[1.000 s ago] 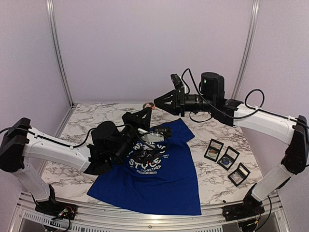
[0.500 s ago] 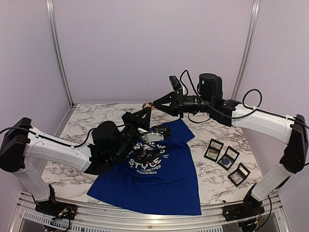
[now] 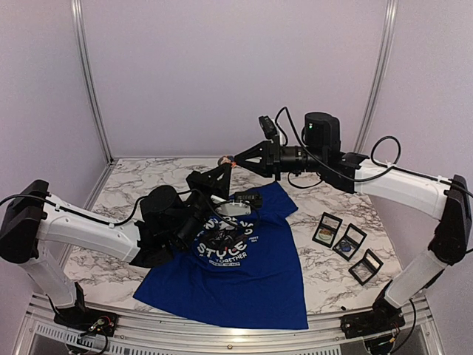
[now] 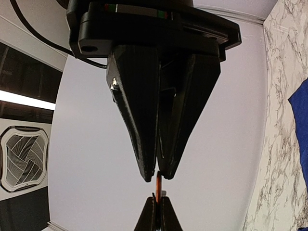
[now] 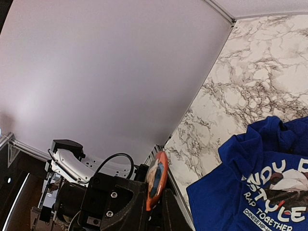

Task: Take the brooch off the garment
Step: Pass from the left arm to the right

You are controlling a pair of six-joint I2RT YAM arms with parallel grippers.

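1. Starting at the left, the left gripper is being held up off the table, with its fingertips pointing up and away from its base. Its jaws are being pressed together on the lower edge of the brooch, as far as the left wrist view shows.
2. The brooch is being held in the air between the two sets of fingertips, clear of the garment. The garment is being left spread on the table, below the brooch and to its near right. In the left wrist view the brooch is being shown edge-on, its long axis running from one gripper's tips to the other's.
3. The right gripper is being held in from the right, tips pointing left. It is being clamped on the opposite edge of the brooch.
4. The coming move is being judged as a hand-over, since the brooch is being touched by both grippers and neither arm is nearer. One pair of jaws is likely to be released before the other is drawn back along that axis. Which pair that will be cannot be told.
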